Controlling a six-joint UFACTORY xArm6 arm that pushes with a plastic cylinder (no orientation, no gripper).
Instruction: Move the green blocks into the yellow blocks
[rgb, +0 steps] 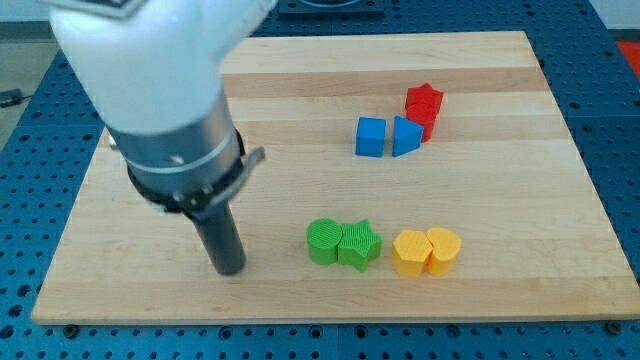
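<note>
A green round block (323, 241) and a green star block (359, 244) touch each other near the view's bottom centre. Just right of them, across a small gap, a yellow hexagon-like block (409, 252) and a yellow heart-like block (444, 249) sit side by side. My tip (230, 268) rests on the board to the left of the green round block, with a clear gap between them. The arm's white and grey body fills the view's upper left.
A blue cube (371, 137), a blue triangular block (405, 135) and a red star block (424, 104) cluster at the view's upper right. The wooden board (500, 200) lies on a blue perforated table.
</note>
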